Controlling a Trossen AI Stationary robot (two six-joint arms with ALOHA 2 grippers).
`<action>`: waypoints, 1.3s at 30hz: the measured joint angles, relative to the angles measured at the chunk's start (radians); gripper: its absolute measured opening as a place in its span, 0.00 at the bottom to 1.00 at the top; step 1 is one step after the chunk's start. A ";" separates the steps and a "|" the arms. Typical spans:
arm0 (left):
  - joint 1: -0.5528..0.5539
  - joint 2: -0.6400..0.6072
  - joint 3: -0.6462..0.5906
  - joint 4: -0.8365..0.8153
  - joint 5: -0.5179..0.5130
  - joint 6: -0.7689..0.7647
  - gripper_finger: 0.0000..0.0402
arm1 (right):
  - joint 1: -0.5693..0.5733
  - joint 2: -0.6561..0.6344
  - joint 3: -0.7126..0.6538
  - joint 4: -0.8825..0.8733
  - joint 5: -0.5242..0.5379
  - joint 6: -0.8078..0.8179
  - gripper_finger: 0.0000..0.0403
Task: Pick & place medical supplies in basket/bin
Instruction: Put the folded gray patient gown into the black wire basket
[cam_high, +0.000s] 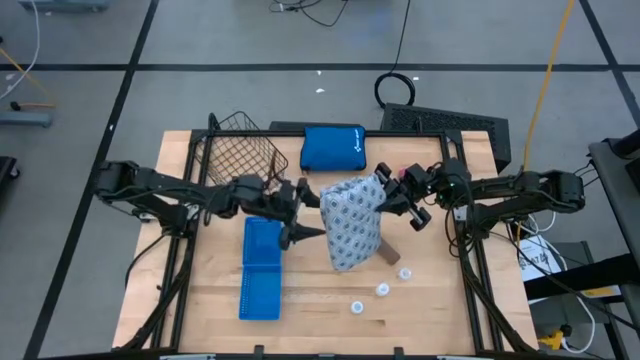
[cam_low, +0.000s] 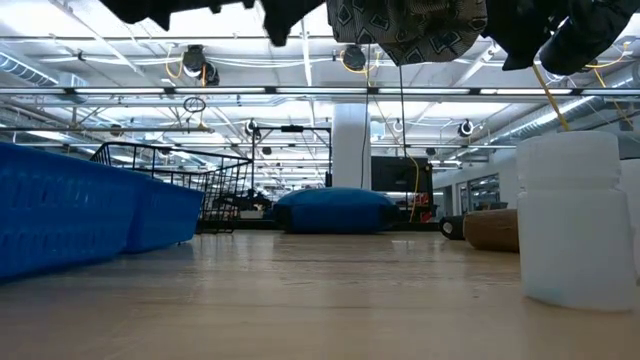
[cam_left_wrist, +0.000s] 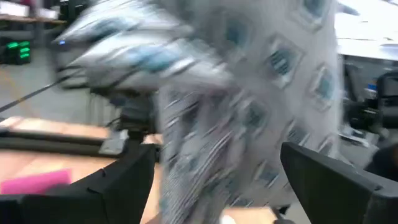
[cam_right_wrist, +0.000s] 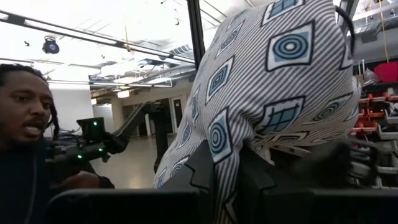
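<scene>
Right claw (cam_high: 392, 205) pinches soft striped fabric pack (cam_high: 352, 225); left claw (cam_high: 303, 212) spread wide beside it.

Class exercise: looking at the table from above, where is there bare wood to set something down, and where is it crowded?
Free: the near edge of the table, between the blue tray and the white discs. Crowded: the middle, where both grippers flank the fabric pack, in front of the blue pouch.

Blue zip pouch (cam_high: 333, 148) beside black keyboard (cam_high: 445, 123).
</scene>
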 joint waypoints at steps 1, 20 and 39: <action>-0.005 0.005 0.009 0.001 0.024 0.015 0.88 | 0.000 0.000 0.000 -0.002 -0.001 0.000 0.04; -0.048 0.001 0.034 0.043 -0.074 -0.005 0.88 | 0.000 0.000 0.000 -0.165 0.196 -0.159 0.04; -0.022 0.000 0.035 -0.024 -0.402 0.055 0.88 | 0.070 0.000 0.000 -0.183 0.367 -0.400 0.04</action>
